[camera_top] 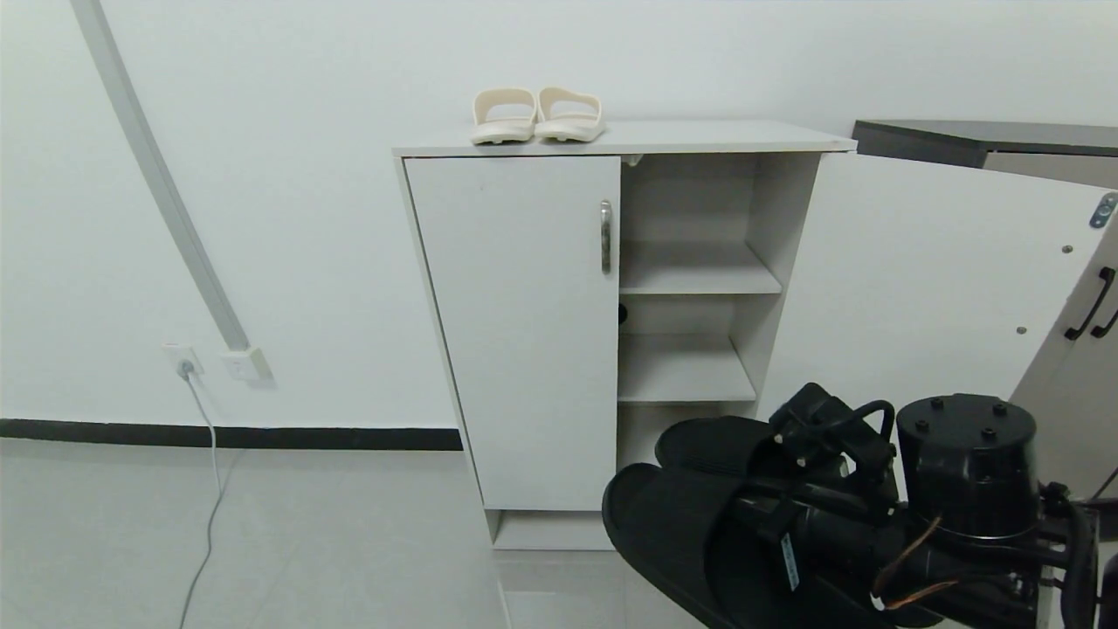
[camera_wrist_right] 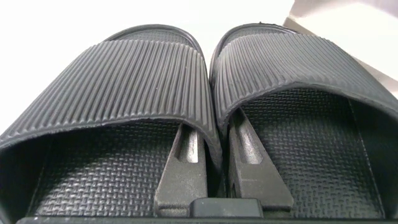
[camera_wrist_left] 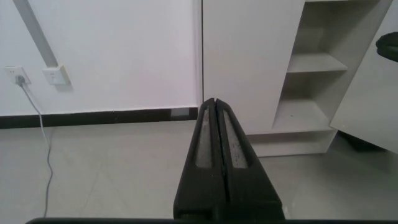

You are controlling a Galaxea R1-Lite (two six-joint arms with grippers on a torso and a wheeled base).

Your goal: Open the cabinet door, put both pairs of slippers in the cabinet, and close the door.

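Note:
The white cabinet (camera_top: 515,332) stands against the wall, its right door (camera_top: 917,279) swung open and its left door shut. Bare shelves (camera_top: 690,271) show inside. A cream pair of slippers (camera_top: 537,115) sits on the cabinet top. My right gripper (camera_wrist_right: 214,171) is shut on a black pair of slippers (camera_top: 699,507), its fingers (camera_wrist_right: 183,174) pinching the two inner side walls together; the pair hangs in front of the lower open compartment (camera_wrist_left: 305,118). My left gripper (camera_wrist_left: 214,158) is shut and holds nothing, low and to the left of the cabinet.
A wall socket (camera_top: 182,360) with a grey cable (camera_top: 210,489) running to the floor sits left of the cabinet. A slanted grey conduit (camera_top: 157,175) runs up the wall. Dark-topped white furniture with black handles (camera_top: 1092,306) stands behind the open door.

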